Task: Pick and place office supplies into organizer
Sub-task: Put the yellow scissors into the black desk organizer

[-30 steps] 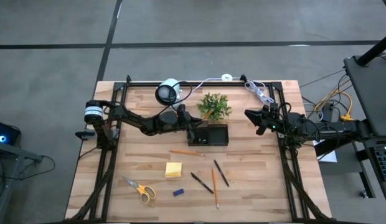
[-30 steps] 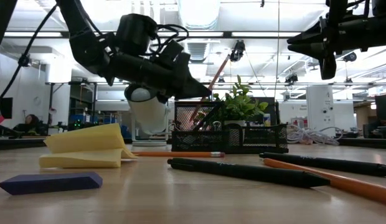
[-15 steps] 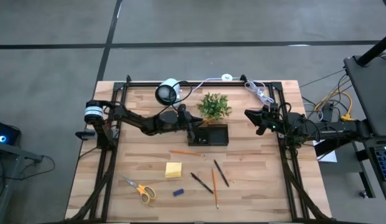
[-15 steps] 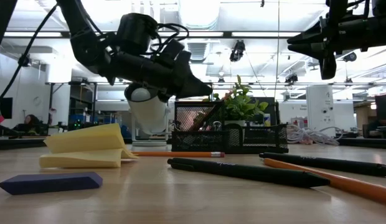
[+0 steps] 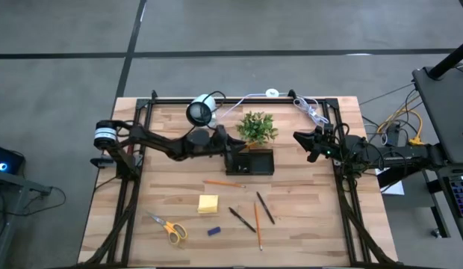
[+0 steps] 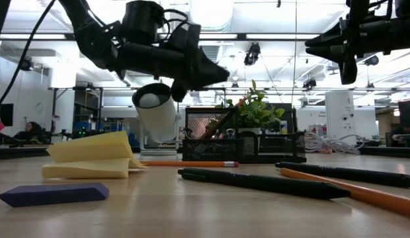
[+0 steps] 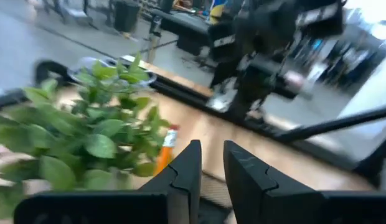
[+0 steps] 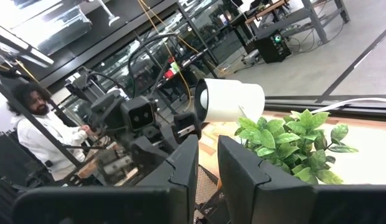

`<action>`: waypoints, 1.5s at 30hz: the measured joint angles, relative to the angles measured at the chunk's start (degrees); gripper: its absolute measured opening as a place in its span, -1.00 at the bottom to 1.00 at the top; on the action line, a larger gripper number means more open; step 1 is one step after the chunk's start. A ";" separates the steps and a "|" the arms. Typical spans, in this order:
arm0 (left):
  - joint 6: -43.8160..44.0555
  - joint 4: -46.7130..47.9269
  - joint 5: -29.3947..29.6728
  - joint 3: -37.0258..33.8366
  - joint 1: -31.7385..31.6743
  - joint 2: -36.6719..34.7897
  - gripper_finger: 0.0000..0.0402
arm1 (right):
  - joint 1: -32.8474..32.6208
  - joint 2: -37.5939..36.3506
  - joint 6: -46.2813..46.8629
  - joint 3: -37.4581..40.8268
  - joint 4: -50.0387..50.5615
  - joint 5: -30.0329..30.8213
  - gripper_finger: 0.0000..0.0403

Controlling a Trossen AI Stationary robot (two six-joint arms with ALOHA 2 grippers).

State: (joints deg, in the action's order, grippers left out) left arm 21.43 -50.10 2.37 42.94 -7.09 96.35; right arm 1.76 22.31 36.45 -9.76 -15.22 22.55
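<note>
The black mesh organizer (image 5: 255,161) stands in front of the green plant (image 5: 256,127). An orange pencil (image 7: 165,149) leans inside its tall left cup (image 6: 208,129), eraser up. My left gripper (image 7: 211,163) hovers level above that cup (image 6: 223,71), its fingers a narrow gap apart with nothing between them. On the table lie an orange pencil (image 5: 222,183), a yellow sticky pad (image 5: 207,203), scissors (image 5: 166,228), a blue block (image 5: 213,232), two dark pens (image 5: 243,219) (image 5: 265,208) and another orange pencil (image 5: 257,224). My right gripper (image 5: 299,138) waits raised at the right, slightly open and empty (image 8: 207,163).
A white round lamp (image 5: 202,110) stands at the far left of the plant. Black frame rails (image 5: 127,202) run along the table's left and right sides, and white cable (image 5: 310,112) lies at the far right. A person (image 8: 37,134) sits beyond the table.
My left gripper has let go of the orange pencil, which has dropped from its slanting hold into the organizer's tall cup and leans there. The gripper has then risen above the organizer and rolled a little.
</note>
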 joint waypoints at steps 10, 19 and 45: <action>3.53 -2.02 -12.45 0.33 0.40 -2.51 -0.74 | 0.02 0.02 -0.17 0.00 0.00 0.00 -0.74; 6.25 -10.71 -17.12 0.30 0.61 -2.55 -0.65 | 0.01 0.04 -0.05 0.00 0.00 0.00 -0.74; 43.04 -10.86 -50.12 0.26 2.67 -2.74 -0.65 | 0.00 0.04 -0.37 0.00 0.00 -0.04 -0.74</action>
State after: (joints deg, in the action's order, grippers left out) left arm 64.47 -60.96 -47.75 43.20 -4.42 93.62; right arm 1.76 22.35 36.07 -9.76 -15.22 22.50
